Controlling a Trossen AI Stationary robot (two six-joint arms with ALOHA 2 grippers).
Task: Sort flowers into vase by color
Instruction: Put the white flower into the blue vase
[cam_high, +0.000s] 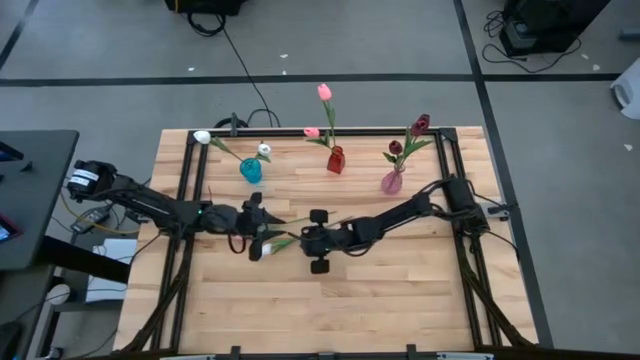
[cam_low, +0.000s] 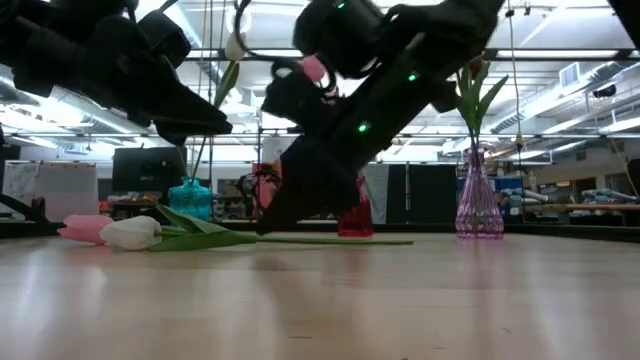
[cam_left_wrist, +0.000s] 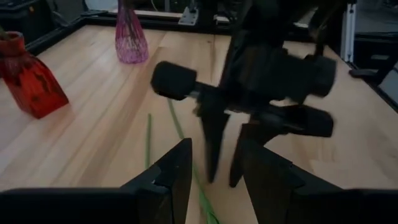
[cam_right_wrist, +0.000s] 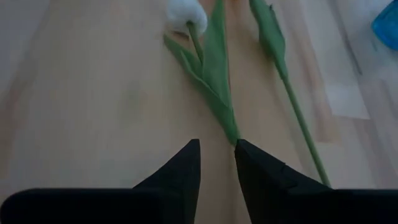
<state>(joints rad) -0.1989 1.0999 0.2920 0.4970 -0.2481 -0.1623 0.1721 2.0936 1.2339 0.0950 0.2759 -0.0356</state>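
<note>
Two pincers over loose tulips on counter (cam_high: 400, 290).
Right pincer (cam_right_wrist: 216, 155) parted above white tulip (cam_right_wrist: 205, 68); left pincer (cam_left_wrist: 214, 171) released nearby.

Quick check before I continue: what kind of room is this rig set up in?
Probably a robotics lab or workshop. A wooden table stands on grey floor marked with black tape, cables trail across it, and monitors and long ceiling lights show behind.

I see two matte-black jointed arms, the left arm (cam_high: 150, 205) and right arm (cam_high: 400, 215), each ending in flat, tapered black fingers (cam_right_wrist: 180, 171). Small green indicator lights show on the housings; a white label sits at left-centre of the high view.
</note>
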